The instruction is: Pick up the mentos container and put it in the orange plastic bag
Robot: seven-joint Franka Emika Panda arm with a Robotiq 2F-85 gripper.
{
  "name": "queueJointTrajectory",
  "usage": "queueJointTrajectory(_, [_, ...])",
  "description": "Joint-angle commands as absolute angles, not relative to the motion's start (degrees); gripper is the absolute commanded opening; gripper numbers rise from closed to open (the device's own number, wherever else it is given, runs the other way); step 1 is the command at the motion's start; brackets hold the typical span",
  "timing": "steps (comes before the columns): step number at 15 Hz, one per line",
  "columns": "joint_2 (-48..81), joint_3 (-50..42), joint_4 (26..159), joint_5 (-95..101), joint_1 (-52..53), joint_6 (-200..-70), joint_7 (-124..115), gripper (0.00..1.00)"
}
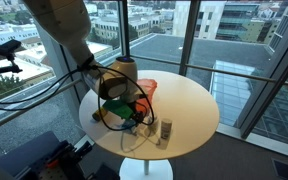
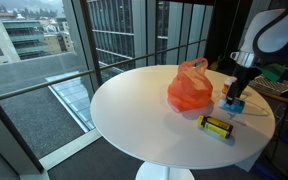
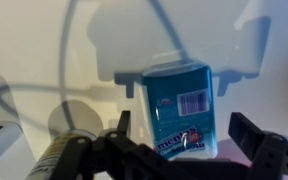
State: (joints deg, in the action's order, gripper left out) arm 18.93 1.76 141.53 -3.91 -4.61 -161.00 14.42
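The mentos container (image 3: 182, 100) is teal with a white barcode patch and dark blue lettering. It rests on the round white table (image 2: 134, 110), near the orange plastic bag (image 2: 189, 88). The gripper (image 3: 179, 128) straddles it with its jaws spread wide, clasping nothing.

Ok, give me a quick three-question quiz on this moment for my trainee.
1. True or false: the mentos container is already inside the orange bag.
2. In the wrist view, the jaws are: A) shut beside the container; B) open, one on either side of the container; C) holding the bag.
3. Fill in: the yellow-green item lies on the round white ____.
Key: 1 false; 2 B; 3 table.
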Motion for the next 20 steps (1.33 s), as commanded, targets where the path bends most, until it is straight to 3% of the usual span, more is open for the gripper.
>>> queueJointTrajectory(1, [20.2,1.6,140.7,-1.9,-5.4,-162.3,14.8,0.73])
queueJointTrajectory(5, [19.8,1.2,141.2,-0.6,-5.3,-162.5,14.4,0.41])
queueJointTrajectory(20, [3.8,3.0,139.6,-7.7,-3.1,-145.7,14.2,0.39])
